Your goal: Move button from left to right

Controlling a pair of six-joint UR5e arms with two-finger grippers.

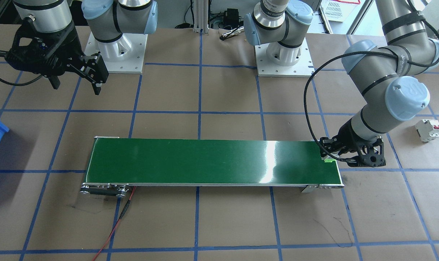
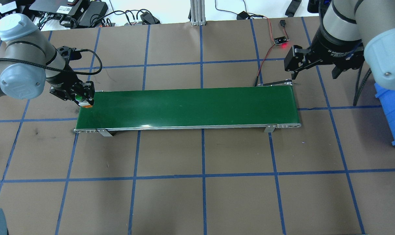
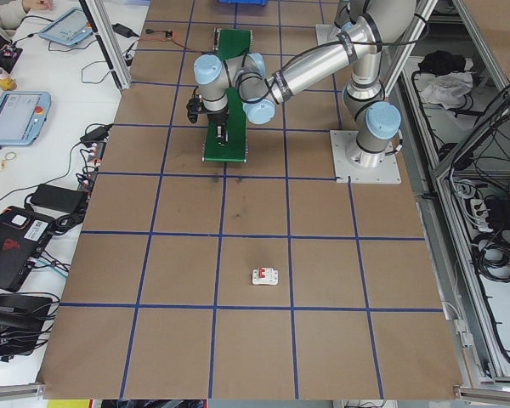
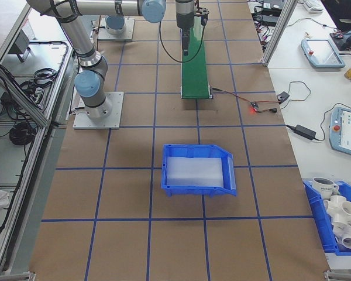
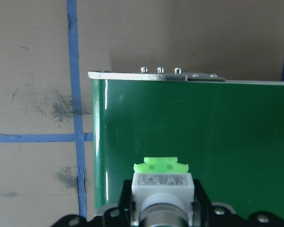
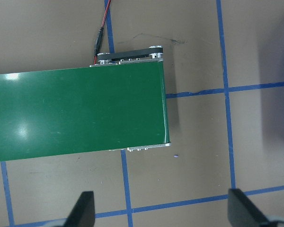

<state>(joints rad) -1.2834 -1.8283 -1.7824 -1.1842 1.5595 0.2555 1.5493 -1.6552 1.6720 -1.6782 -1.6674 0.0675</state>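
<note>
The left gripper [image 2: 83, 98] is squeezing the button [image 2: 81, 99] tight between its fingers, right over the near end of the green belt [image 2: 190, 106]. The right gripper [image 2: 314, 63] is hanging with its fingers wide apart, above the belt's far end.

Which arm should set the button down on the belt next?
Left. The left gripper already holds the button at the conveyor belt's left end; the right gripper hangs open and empty beyond the far end.
</note>
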